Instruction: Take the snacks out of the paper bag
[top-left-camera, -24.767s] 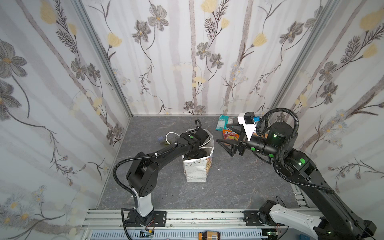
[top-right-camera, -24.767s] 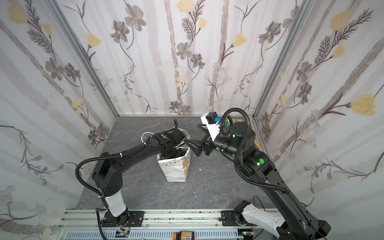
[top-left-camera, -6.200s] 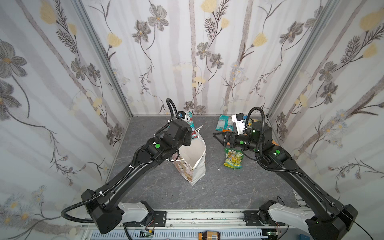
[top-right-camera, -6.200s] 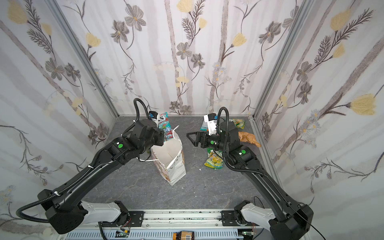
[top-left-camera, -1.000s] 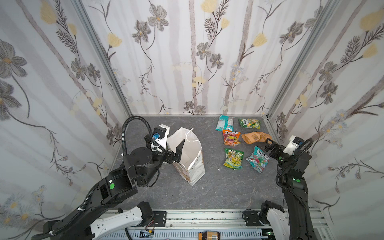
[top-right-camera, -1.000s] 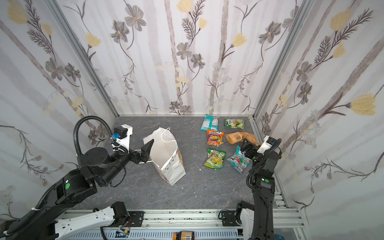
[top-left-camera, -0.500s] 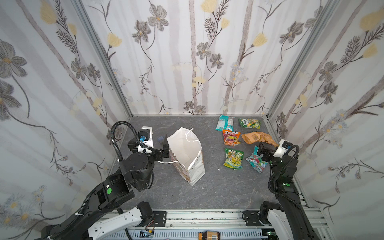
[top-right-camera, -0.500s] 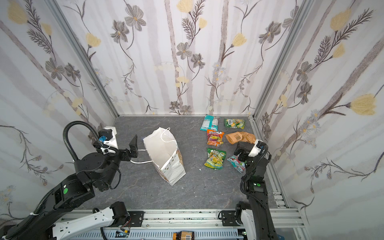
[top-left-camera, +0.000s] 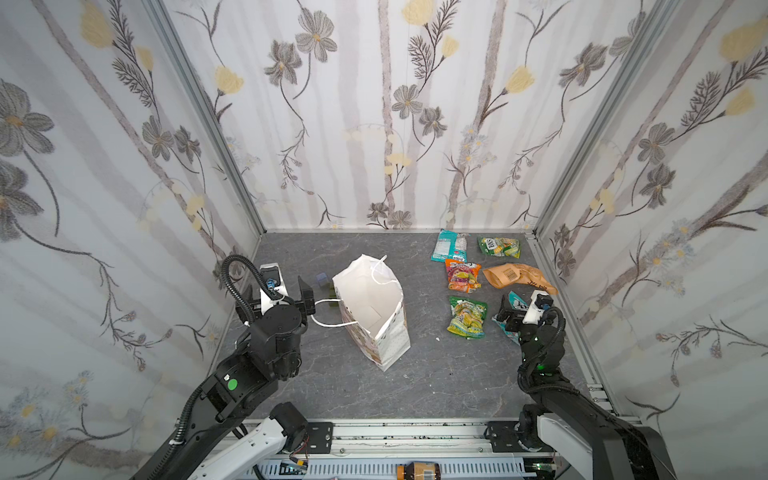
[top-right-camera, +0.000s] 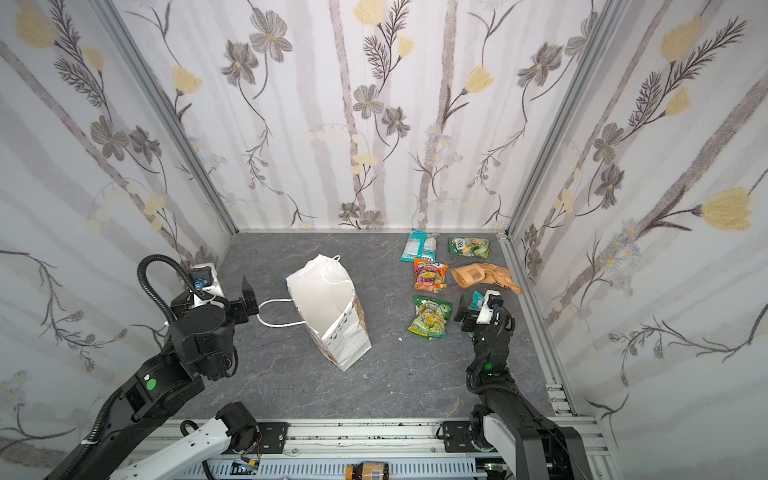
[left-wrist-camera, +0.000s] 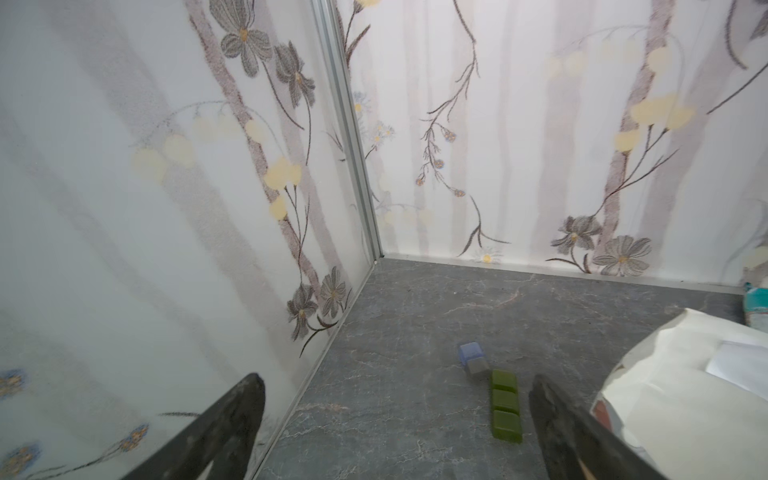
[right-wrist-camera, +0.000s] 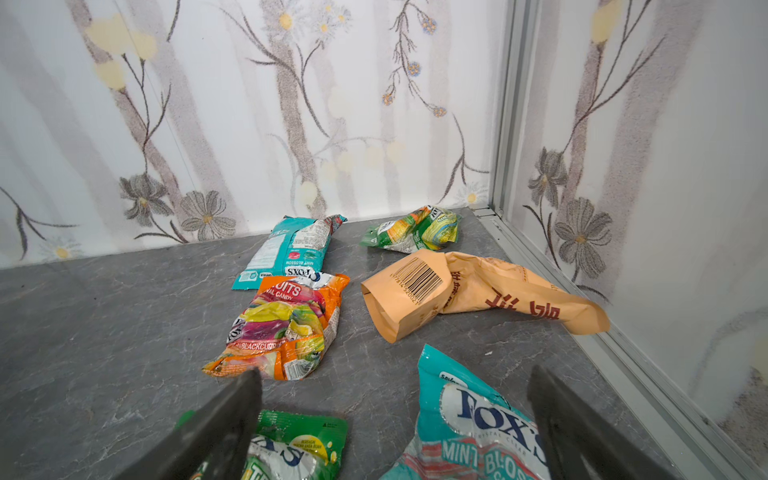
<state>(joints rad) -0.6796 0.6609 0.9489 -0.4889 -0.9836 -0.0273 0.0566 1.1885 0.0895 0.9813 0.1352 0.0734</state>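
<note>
The white paper bag (top-left-camera: 370, 305) stands open and leaning mid-floor; its plain white inside and patterned outside show, and one cord handle lies toward the left. Several snacks lie at the right. There is a teal packet (top-left-camera: 451, 246), a green one (top-left-camera: 498, 247), an orange-red one (top-left-camera: 462, 275), a tan pouch with a barcode (top-left-camera: 515, 276) and a yellow-green one (top-left-camera: 467, 316). Another teal packet (right-wrist-camera: 469, 419) lies on the floor under my right gripper (right-wrist-camera: 392, 374), which is open and holds nothing. My left gripper (left-wrist-camera: 397, 380) is open and bare, left of the bag (left-wrist-camera: 685, 395).
A row of small green blocks (left-wrist-camera: 505, 405) and a blue block (left-wrist-camera: 471, 352) sit on the floor between the left gripper and the bag. Flowered walls close in on three sides; the snacks lie near the right wall's metal rail (right-wrist-camera: 615, 332).
The left gripper has drawn back from the bag's rim toward the left wall. The right gripper has swung in from the right wall and now hangs over the near teal packet. Bag and snacks stay put.
</note>
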